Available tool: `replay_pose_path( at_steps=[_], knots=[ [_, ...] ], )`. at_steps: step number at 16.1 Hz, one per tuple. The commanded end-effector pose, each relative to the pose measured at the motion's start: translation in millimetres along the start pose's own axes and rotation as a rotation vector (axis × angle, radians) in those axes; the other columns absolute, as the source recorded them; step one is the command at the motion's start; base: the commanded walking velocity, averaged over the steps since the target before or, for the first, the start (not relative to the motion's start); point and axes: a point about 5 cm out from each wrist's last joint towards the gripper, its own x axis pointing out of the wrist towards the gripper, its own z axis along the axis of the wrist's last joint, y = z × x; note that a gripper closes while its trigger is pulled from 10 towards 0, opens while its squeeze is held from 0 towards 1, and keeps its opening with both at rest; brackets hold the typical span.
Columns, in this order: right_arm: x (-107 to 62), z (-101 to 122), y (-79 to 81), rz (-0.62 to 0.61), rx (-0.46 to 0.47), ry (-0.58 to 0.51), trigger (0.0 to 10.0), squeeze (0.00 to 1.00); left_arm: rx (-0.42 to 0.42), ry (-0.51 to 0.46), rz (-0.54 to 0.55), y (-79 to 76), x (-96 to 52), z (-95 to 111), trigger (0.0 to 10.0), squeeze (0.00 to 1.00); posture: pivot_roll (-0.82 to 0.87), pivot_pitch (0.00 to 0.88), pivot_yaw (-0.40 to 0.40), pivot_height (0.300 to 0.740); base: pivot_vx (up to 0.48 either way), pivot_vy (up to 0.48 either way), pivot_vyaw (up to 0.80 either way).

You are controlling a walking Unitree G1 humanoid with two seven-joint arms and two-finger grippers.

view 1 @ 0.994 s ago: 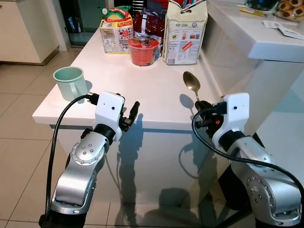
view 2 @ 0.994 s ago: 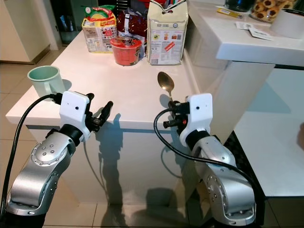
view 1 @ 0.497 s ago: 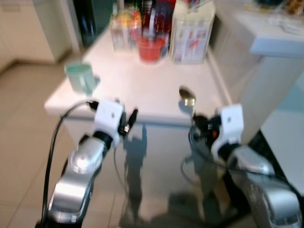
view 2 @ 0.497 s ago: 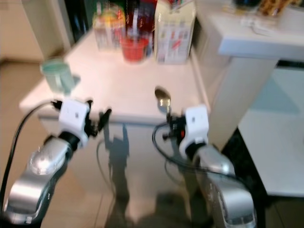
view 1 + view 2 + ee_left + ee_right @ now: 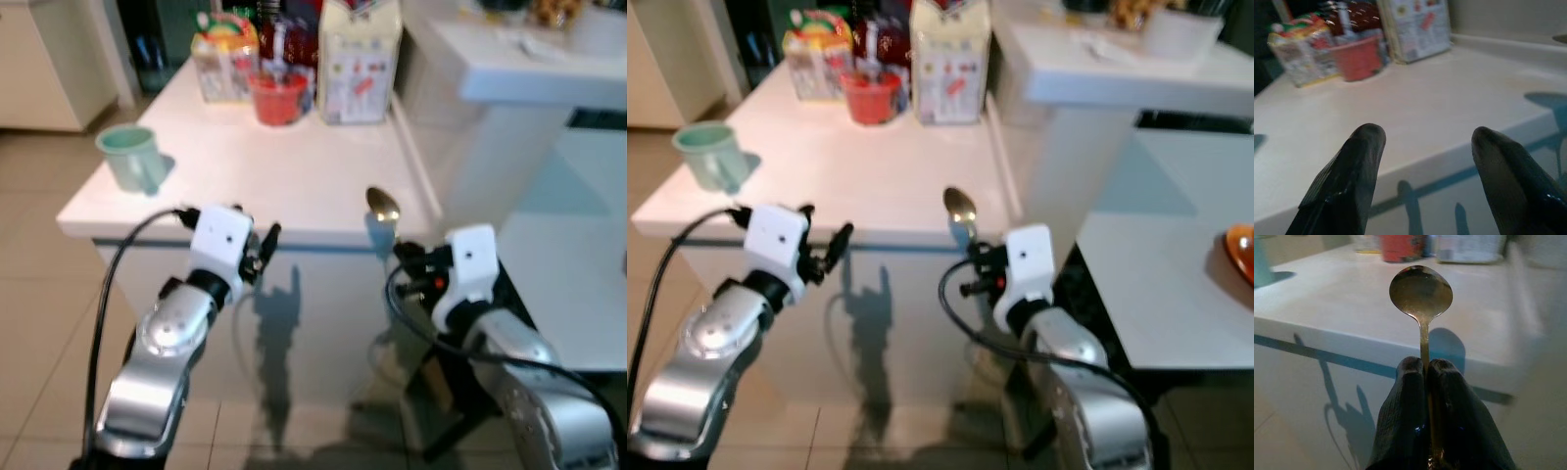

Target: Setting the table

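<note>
The right gripper pinches a golden metal spoon upright before the white tabletop; the left gripper hovers, fingers spread wide.

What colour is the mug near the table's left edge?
Pale mint green; the mug shows best in the left eye view.

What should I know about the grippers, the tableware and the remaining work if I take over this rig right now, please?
Right gripper: shut on the spoon, held bowl-up just short of the white table's near edge.
Left gripper: open, empty, at the same edge.
Green mug: standing on the table's left corner.
Groceries: along the far end.
Done: spoon picked up.
Left: probably lay the spoon on the table.
</note>
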Motion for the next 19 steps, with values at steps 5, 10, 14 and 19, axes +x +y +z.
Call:
replay_pose_path(
  at_steps=[5, 10, 14, 19],
  knots=[
    [-4.0, 0, -5.6, -0.034, -0.014, -0.035, 10.0, 0.0, 0.024, 0.001, 0.008, 5.4, -1.3, -2, 10.0, 0.0, 0.0, 0.0, -0.018, 0.74, 0.0, -0.337, 0.0],
    [-7.8, 0, -2.3, 0.073, -0.06, -0.046, 10.0, 0.0, 0.028, -0.001, -0.002, 1.9, -2.9, -2, 10.0, 0.0, 0.01, 0.0, -0.017, 0.74, 0.0, -0.338, 0.0],
    [-22.8, 2, -19.4, 0.07, -0.114, -0.042, 10.0, 0.0, 0.026, -0.011, -0.007, 0.4, 2.9, 0, 10.0, 0.0, -0.01, 0.0, 0.004, 0.74, 0.0, -0.337, 0.0],
    [-12.7, -4, -48.3, -0.27, -0.049, 0.016, 10.0, 0.0, 0.011, -0.041, 0.028, -3.6, 18.1, 7, 10.0, 0.0, -0.01, 0.0, 0.014, 0.74, 0.0, -0.192, 0.0]
  ],
)
